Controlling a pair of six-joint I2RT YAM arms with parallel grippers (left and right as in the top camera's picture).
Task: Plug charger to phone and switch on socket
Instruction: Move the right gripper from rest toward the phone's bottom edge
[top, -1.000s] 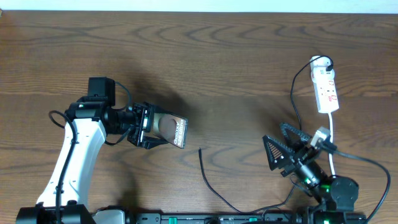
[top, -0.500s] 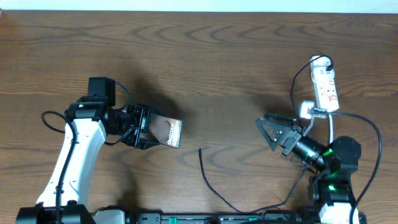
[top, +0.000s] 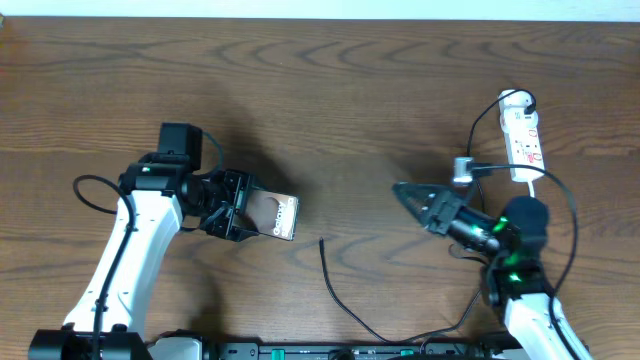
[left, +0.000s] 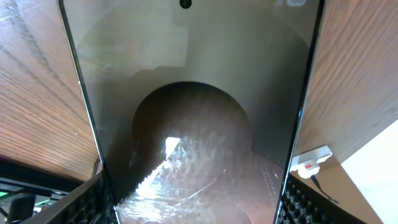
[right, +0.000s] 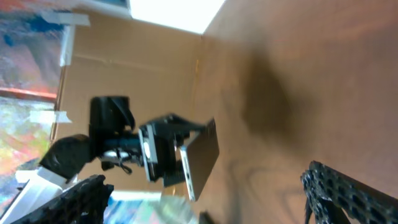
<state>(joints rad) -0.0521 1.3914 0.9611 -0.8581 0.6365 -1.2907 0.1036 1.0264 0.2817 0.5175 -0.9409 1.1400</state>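
Observation:
The phone (top: 277, 216) is held off the table, tilted, with my left gripper (top: 245, 213) shut on its long edges. It fills the left wrist view as a glossy pane (left: 199, 93) between the two finger pads (left: 87, 199). The charger (top: 335, 290) is a thin black cable on the wood, and its plug tip (top: 321, 240) lies free just right of the phone. My right gripper (top: 408, 192) hangs open and empty, pointing left toward the phone (right: 202, 158). The socket (top: 524, 140) lies at the far right, also in the left wrist view (left: 311, 160).
A white cord (top: 534, 215) runs from the socket down past my right arm. A black lead (top: 480, 150) loops beside the socket's left side. Bare wooden table (top: 350, 90) spans the back, and the near edge carries the arm bases.
My right arm has swung up from the front right and reached left, its open gripper now facing the phone. My left gripper has shifted slightly, still holding the phone.

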